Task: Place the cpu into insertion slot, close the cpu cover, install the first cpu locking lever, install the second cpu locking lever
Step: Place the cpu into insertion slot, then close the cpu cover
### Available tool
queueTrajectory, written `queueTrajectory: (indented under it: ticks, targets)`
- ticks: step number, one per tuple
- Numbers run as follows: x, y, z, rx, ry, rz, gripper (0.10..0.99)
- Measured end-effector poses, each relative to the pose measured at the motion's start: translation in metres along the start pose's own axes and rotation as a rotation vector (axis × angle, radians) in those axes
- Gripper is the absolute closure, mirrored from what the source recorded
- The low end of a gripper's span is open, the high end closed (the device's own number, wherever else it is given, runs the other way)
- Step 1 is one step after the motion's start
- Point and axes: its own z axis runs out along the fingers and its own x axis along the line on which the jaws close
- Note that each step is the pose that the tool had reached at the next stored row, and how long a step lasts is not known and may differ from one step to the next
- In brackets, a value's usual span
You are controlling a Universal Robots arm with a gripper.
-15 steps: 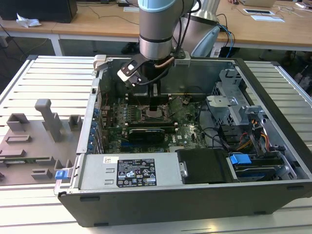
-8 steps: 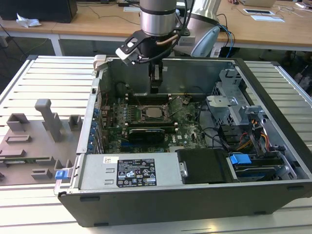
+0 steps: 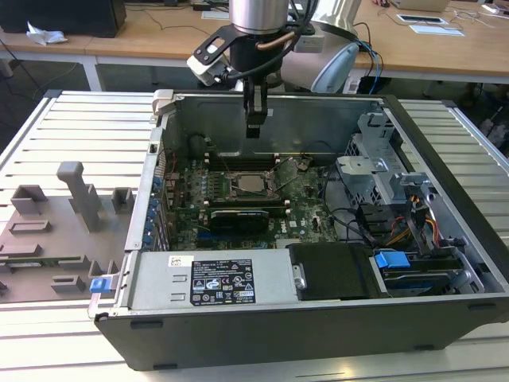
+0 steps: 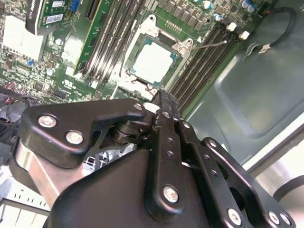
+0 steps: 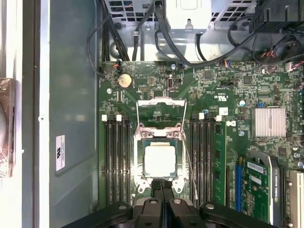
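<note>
The open dark grey metal computer case point(image 3: 318, 326) holds a green motherboard point(image 5: 209, 90), and in its square black-framed insertion slot point(image 5: 139, 159) lies the cpu point(image 5: 159, 160), a flat square chip with a dull silver top. The thin silver-grey cpu cover point(image 5: 160, 102) stands hinged back beside the slot (not over the chip), with a thin wire lever point(image 5: 191, 171) alongside. The black gripper point(image 3: 254, 131) hangs above the socket, its ribbed fingers point(image 4: 166, 123) pressed together, holding nothing
</note>
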Motion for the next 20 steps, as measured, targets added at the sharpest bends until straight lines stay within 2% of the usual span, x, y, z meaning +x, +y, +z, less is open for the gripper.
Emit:
queueTrajectory:
  ticks: [15,18,20]
  targets:
    - [0.0000,0.0009,-0.0005,0.000,-0.0003,0.000,0.980]
    - [0.0001,0.0141,0.0000,0.001,-0.0001,0.000,0.980]
    - [0.0002,0.0203,0.0002,0.002,-0.0002,0.000,0.980]
